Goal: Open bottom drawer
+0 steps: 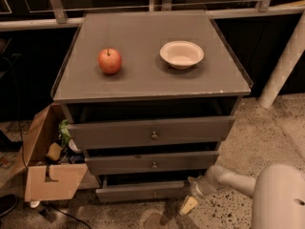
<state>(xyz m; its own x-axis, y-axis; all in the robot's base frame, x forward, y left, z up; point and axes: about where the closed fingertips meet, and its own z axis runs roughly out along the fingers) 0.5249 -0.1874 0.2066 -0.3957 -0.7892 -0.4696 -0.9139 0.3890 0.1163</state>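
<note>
The dark grey wooden bottom drawer (128,192) seems light and rigid; take its small brass knob (154,194). The tool (191,195) sits beside its right end, open or closed cannot be told.

No readable text, label, brand, number anywhere. Tool (190,200) low at right end of bottom drawer (143,193) front.

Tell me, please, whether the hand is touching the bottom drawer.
Cannot tell. In the camera view the hand sits low by the floor, at one end of the bottom drawer, but neither contact nor a gap shows plainly.
</note>
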